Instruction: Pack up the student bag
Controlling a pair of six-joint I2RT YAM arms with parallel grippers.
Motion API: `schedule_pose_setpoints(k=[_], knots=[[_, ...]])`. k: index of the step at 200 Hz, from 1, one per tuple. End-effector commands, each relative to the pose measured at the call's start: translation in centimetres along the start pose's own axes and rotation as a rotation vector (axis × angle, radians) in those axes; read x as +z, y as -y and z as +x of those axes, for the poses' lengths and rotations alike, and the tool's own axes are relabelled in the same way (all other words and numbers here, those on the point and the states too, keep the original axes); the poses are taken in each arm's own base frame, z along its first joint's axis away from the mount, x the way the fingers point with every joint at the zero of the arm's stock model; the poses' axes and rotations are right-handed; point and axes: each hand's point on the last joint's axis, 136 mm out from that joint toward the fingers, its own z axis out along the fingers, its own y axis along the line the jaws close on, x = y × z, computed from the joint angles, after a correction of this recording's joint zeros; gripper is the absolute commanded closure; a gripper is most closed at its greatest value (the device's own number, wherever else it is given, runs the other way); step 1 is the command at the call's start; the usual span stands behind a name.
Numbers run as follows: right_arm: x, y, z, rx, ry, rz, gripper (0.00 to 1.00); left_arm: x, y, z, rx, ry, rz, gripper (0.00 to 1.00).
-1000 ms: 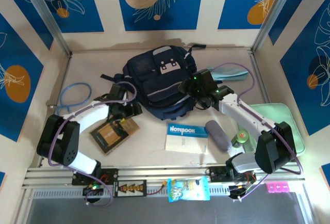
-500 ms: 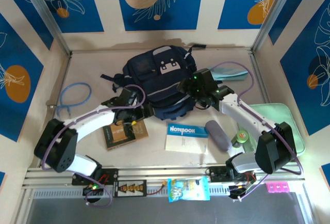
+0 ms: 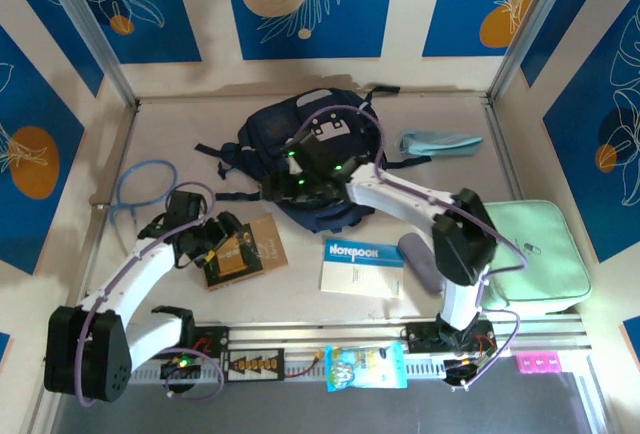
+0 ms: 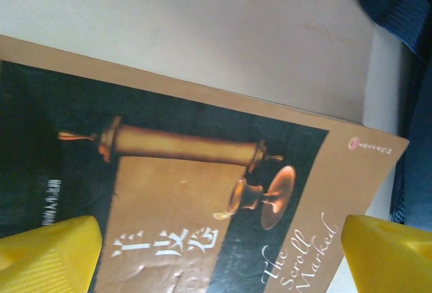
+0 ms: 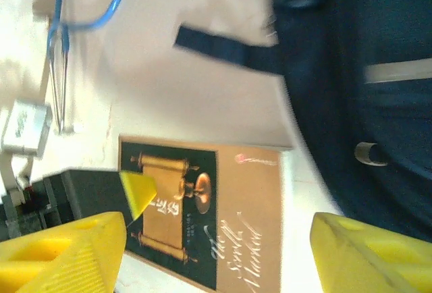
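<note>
My left gripper (image 3: 212, 244) is spread wide just above the brown book (image 3: 255, 249) at the near left, with nothing pinched. My right gripper (image 5: 223, 252) is also apart and empty. It hovers over the near-left edge of the student bag (image 3: 262, 144) — which lies far centre.

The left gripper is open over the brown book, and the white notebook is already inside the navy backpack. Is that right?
Not quite: the notebook is not inside the student bag. The top external view shows it lying on the table in front of the bag. The left gripper is open over the brown book, as stated.
</note>
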Motion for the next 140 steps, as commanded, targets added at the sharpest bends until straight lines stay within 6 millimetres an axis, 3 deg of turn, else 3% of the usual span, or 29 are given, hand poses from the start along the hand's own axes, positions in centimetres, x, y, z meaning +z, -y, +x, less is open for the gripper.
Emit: schedule_pose_setpoints(k=[1,25,71,109,140], knots=[[3.0,-1.6,2.4,-0.041,-0.140,-0.029,0.41,0.3,-1.7,0.1,-0.036,-0.015,-0.027,0.13],[6.1,-1.6,3.8,-0.067,-0.212,0.022,0.53,0.5,-3.1,-0.7,-0.062,0.016,-0.067,0.23],[9.7,1.6,5.0,-0.102,-0.274,0.181,0.54,0.9,-3.7,-1.4,-0.038,0.024,-0.101,0.28],[10.1,3.7,6.3,-0.127,-0.332,0.258,0.54,1.9,-3.1,-2.1,-0.017,0.011,-0.098,0.28],[9.3,5.3,9.2,-0.142,-0.397,0.293,0.53,3.2,-2.3,-3.3,-0.003,0.004,-0.091,0.27]])
